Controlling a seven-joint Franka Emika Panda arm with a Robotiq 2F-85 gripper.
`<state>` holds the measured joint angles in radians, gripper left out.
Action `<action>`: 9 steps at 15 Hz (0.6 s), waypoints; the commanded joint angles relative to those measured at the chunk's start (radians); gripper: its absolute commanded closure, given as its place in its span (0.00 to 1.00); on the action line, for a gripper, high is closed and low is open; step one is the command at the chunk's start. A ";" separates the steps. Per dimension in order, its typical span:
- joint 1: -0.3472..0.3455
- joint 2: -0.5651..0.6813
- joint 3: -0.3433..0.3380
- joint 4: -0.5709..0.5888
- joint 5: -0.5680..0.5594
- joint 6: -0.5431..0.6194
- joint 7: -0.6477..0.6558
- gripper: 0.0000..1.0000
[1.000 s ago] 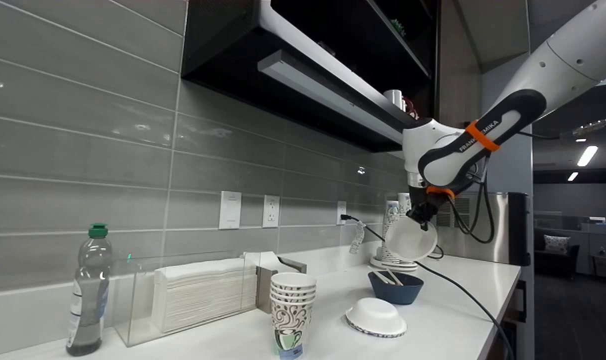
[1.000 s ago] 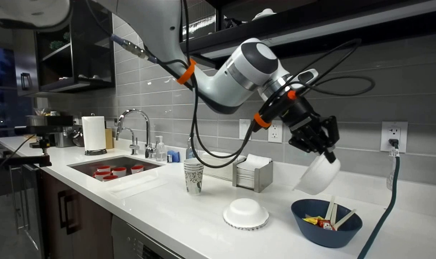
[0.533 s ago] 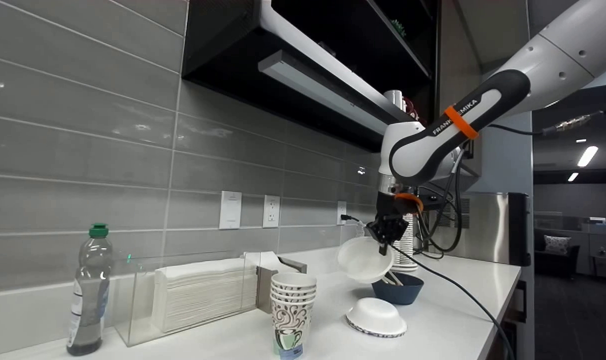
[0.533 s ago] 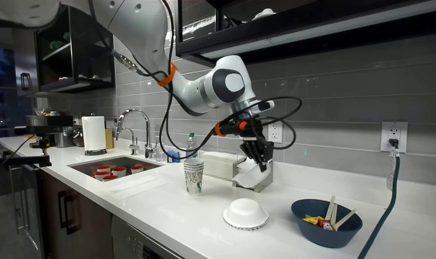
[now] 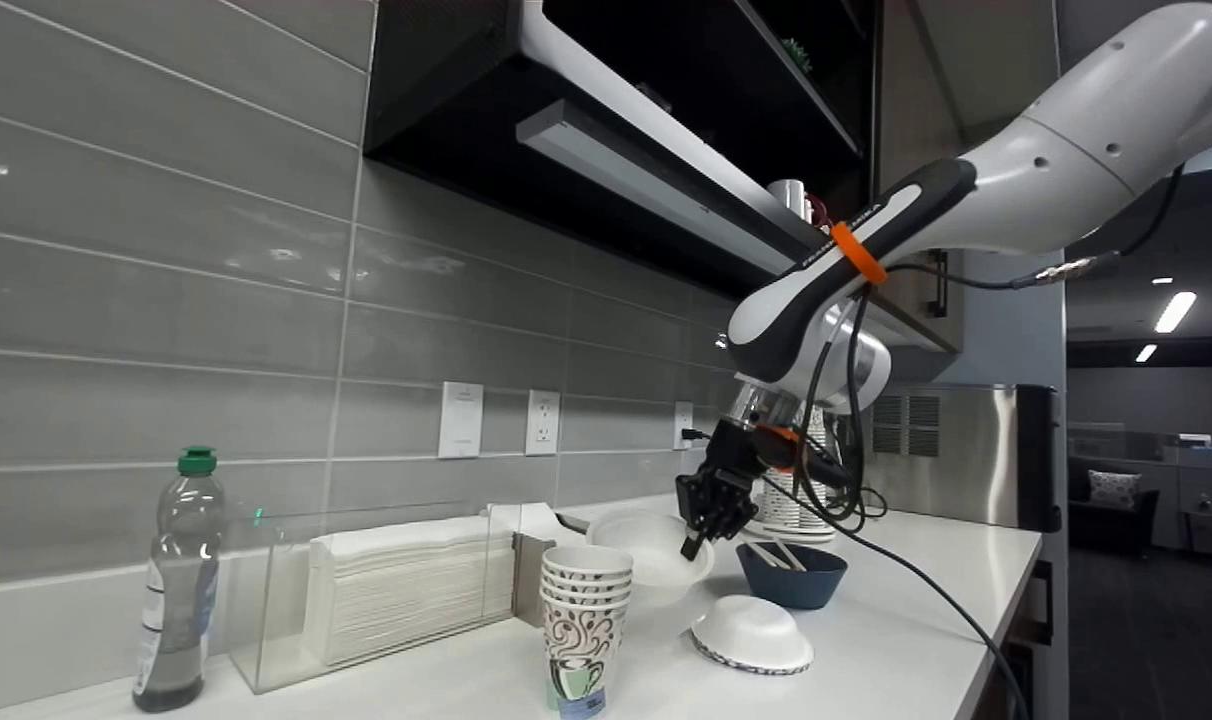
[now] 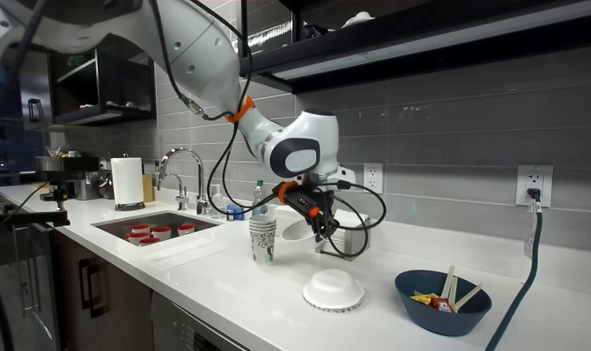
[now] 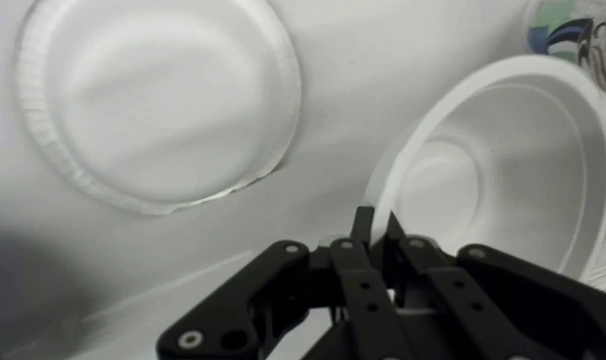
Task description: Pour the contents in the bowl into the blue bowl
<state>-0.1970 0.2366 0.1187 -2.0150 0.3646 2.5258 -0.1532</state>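
Note:
My gripper is shut on the rim of the cream-white bowl and holds it in the air, somewhat tilted, between the cups and the napkin holder. In the wrist view the fingertips pinch the bowl's wall, and the inside that shows is bare. The bowl also shows in an exterior view, partly behind the gripper. The dark blue bowl stands on the counter away from the gripper, with pale sticks and red and yellow packets in it. It also shows in an exterior view.
A white paper dish lies upside down between the gripper and the blue bowl. Stacked patterned cups stand close to the held bowl. A napkin holder, a soap bottle and a black power cord are nearby. A shelf hangs above.
The gripper has carried the cream-white bowl away from above the blue bowl, lower and over toward the cups and napkin holder. The held bowl has turned less steep. The blue bowl has not moved.

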 commanded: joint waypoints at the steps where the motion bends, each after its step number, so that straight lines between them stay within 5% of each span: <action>1: -0.065 0.121 0.057 0.098 0.276 -0.056 -0.258 0.99; 6: -0.125 0.172 0.067 0.238 0.395 -0.391 -0.338 0.99; 9: -0.048 0.172 -0.027 0.302 0.315 -0.560 -0.251 0.99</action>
<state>-0.2913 0.3881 0.1460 -1.7914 0.7233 2.0790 -0.4666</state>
